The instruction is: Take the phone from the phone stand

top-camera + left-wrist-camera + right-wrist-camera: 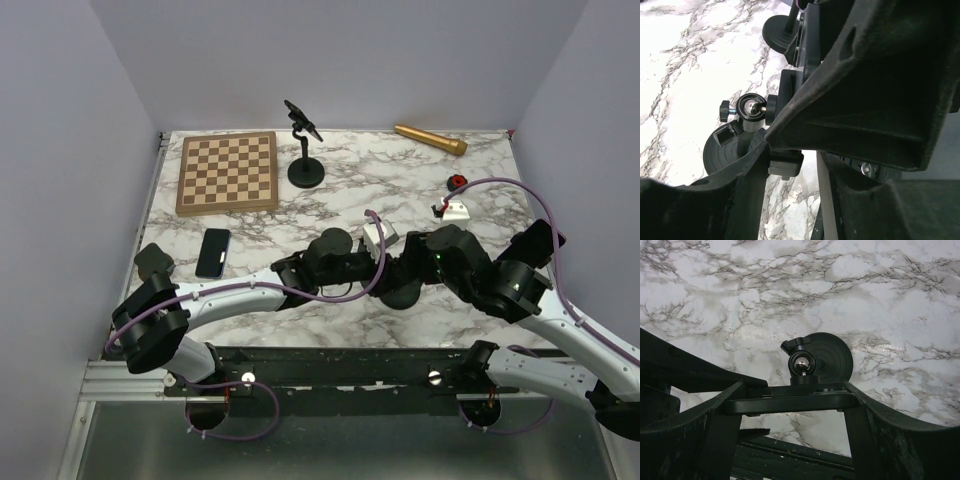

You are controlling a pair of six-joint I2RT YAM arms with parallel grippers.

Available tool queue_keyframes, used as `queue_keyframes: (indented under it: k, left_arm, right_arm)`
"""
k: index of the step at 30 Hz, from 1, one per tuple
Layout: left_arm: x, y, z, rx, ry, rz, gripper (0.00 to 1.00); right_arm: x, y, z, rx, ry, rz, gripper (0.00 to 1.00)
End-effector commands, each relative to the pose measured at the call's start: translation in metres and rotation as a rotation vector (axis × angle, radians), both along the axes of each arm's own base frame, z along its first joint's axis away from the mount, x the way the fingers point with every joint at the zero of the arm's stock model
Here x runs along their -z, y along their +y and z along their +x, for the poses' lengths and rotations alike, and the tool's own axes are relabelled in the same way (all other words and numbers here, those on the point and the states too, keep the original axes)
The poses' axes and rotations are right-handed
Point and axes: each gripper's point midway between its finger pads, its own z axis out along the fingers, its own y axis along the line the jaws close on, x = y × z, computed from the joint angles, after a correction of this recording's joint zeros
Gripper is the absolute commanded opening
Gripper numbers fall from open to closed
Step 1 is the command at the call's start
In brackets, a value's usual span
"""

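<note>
Two phone stands (306,172) (402,294), one phone (212,252), one chessboard (228,172), one gold cylinder (430,138)

top view high from behind, overlooking table (500,160); wrist views close, sharing phone stand (832,357).

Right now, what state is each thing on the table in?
phone: lying flat, off both stands.
far phone stand: upright, holder tilted.
near phone stand: upright, top clamped by right gripper.
chessboard: flat, no pieces.
left gripper: at near stand, grip unclear.

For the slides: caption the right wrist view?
Right gripper with fingers clasping a flat black bar beside the ball joint of the phone stand, on marble table.
</note>
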Motion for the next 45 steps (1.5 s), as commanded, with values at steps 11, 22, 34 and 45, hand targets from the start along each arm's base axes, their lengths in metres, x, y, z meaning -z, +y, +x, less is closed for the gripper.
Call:
queue_keyframes:
  k: [11, 22, 34, 45]
  left_arm:
    - [-0.003, -0.01, -0.012, 0.034, -0.011, 0.013, 0.49]
    - [0.011, -0.009, -0.008, 0.017, -0.006, 0.054, 0.5]
    - [0.004, -0.008, -0.008, 0.02, -0.028, 0.036, 0.2]
    - [-0.001, 0.033, -0.006, -0.003, -0.052, 0.059, 0.0]
  right_arm:
    - [-0.028, 0.011, 0.007, 0.005, -0.059, 0.089, 0.01]
    - [-0.03, 0.017, 0.01, -0.001, -0.064, 0.105, 0.01]
    - [-0.02, 0.015, 0.01, -0.01, -0.056, 0.061, 0.01]
    - [-0.02, -0.008, 0.03, 0.042, -0.23, -0.041, 0.01]
